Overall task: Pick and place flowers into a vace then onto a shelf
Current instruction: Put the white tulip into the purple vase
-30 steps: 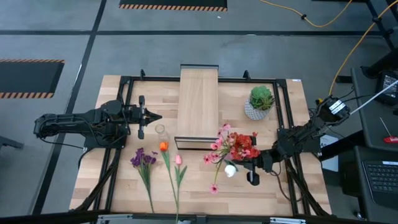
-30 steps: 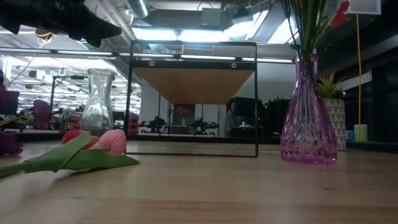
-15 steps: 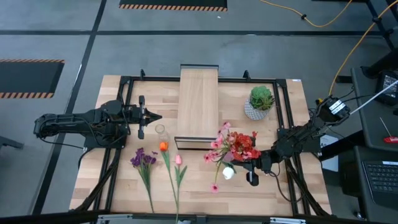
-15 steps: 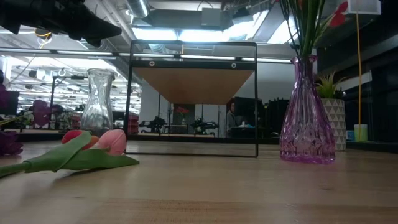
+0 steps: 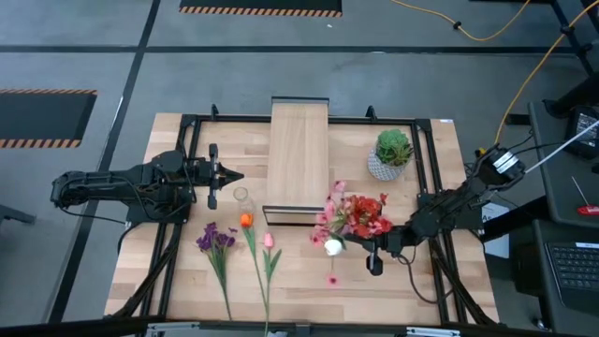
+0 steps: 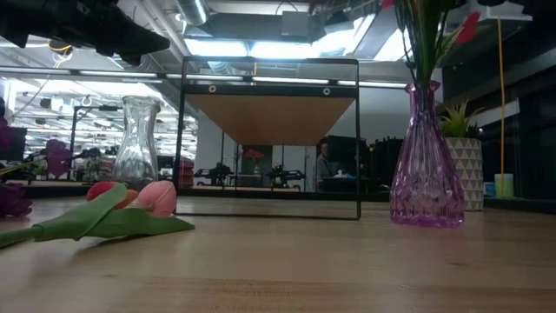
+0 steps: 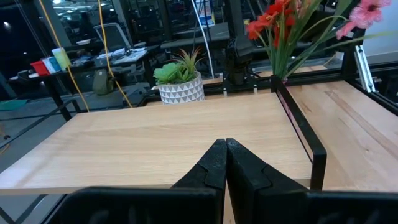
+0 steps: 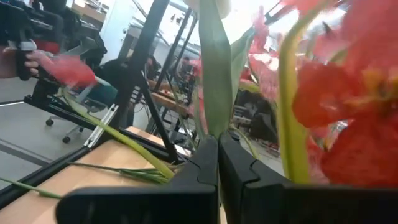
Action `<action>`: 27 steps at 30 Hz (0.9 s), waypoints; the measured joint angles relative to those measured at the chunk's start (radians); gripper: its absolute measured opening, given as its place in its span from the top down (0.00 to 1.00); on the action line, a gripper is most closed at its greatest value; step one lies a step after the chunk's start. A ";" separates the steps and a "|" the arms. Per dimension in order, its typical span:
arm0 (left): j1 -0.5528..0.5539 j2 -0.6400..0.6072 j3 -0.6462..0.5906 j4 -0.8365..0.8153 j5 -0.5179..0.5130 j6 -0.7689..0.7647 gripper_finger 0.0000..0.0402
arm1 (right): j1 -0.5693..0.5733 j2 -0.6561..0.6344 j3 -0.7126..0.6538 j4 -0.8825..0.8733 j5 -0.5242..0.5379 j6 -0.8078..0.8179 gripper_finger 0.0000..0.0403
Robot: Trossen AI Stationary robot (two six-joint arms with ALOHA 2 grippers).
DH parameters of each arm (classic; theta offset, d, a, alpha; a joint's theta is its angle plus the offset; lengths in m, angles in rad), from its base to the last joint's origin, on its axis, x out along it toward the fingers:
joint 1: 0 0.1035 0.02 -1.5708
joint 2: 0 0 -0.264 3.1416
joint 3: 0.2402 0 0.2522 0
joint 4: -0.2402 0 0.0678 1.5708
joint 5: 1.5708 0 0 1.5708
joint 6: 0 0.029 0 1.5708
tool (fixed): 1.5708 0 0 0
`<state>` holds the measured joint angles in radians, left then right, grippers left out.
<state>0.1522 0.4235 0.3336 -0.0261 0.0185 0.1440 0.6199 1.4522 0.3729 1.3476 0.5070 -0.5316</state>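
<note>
A purple glass vase (image 6: pixel 425 169) stands on the table near the shelf's (image 5: pixel 299 157) near right corner, with red blooms (image 5: pixel 372 221) and pink blossoms (image 5: pixel 329 213) in it. My right gripper (image 5: pixel 361 247) is at the vase's near side, shut on the white bud's (image 5: pixel 332 246) flower. The purple cluster (image 5: pixel 216 238), orange tulip (image 5: pixel 246 221) and pink tulip (image 5: pixel 269 241) lie flat on the table. A clear glass vase (image 5: pixel 241 197) stands left of the shelf. My left gripper (image 5: pixel 238 175) hovers shut above it, touching nothing. My right gripper pinches the white bud flower's green stem (image 8: pixel 210 106) between its two shut fingers (image 8: pixel 202 163), coming level from the table's right. The stem rises past the fingertips to the bud (image 8: pixel 210 4), lifted clear of the table. The stem's lower end is hidden.
A round green plant in a white patterned pot (image 5: pixel 390 154) stands on the far right of the table. A black frame (image 5: pixel 426 164) runs around the table. A small pink blossom (image 5: pixel 330 279) hangs over the table on a stem of the bunch near the vase.
My right gripper has moved toward the table's left and slightly toward the far edge, staying shut and carrying the white bud across the vase's near side. The bunch in the purple vase has shifted a little leftward with it.
</note>
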 joint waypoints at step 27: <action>0.000 0.000 0.000 0.000 0.000 0.000 0.99 | 0.007 0.059 0.003 0.109 0.139 -0.084 1.00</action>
<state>0.1520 0.4232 0.3332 -0.0261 0.0185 0.1436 0.6267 1.5108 0.3755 1.4565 0.6457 -0.6156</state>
